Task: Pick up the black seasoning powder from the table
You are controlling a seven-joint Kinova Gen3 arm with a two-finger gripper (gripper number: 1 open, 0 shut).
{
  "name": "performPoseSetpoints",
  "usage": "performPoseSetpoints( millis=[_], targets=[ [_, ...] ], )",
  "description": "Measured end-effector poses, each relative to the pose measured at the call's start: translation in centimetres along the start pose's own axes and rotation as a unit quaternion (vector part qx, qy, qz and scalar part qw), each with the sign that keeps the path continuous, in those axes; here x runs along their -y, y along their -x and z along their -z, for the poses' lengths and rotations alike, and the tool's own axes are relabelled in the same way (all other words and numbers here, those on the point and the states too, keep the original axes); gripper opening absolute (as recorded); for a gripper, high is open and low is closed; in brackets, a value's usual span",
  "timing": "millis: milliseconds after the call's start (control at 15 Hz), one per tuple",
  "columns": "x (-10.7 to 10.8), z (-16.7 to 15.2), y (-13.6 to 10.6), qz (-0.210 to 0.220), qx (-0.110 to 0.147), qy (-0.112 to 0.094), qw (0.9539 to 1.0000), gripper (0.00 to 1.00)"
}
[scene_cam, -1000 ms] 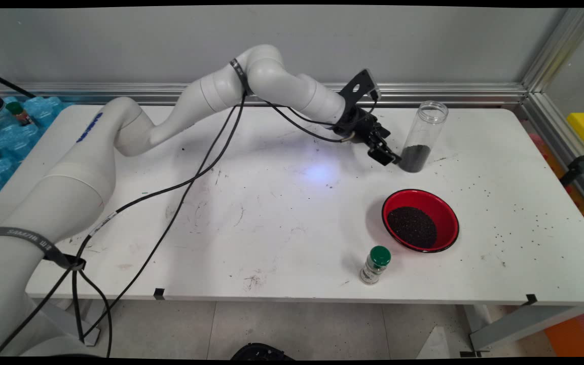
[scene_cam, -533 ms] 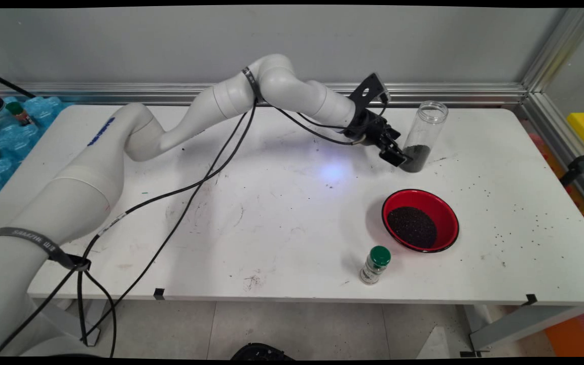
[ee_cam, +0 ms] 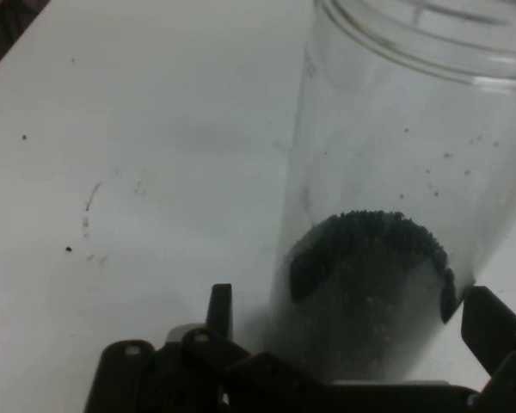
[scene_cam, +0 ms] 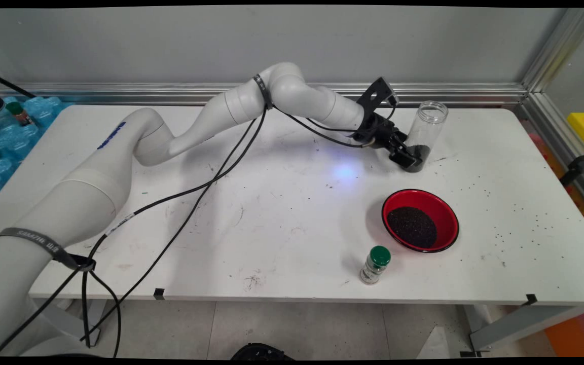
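Gripper (scene_cam: 409,156) sits low at the base of the clear jar (scene_cam: 425,133), upper right of the main view. Fingers are spread, 1 on each side of the jar's lower part; in the hand view a finger (ee_cam: 220,310) shows left of the glass and the other at the right edge, and whether either one touches the glass I cannot tell. Jar (ee_cam: 387,198) stands upright on the white table (scene_cam: 271,213), open-mouthed, with dark grains filling only its bottom part.

Judgement: step in hand looks like an approach to grasp, with the jar bracketed but not yet pinched. A next move would call for an even squeeze low on the glass, without tipping the jar.

Red bowl (scene_cam: 420,220) of dark grains lies below, well apart. Green-capped bottle (scene_cam: 375,264) stands near the bowl's lower left.
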Motion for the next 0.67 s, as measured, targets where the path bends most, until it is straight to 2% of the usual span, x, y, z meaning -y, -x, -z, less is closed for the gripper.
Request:
performPoseSetpoints(
  millis=[600, 667],
  targets=[
    [-0.03, -0.99, 0.03, 0.006, -0.008, 0.002, 0.9999, 1.00],
    [-0.04, -1.04, 0.02, 0.006, -0.009, 0.002, 0.9999, 0.00]
  ],
)
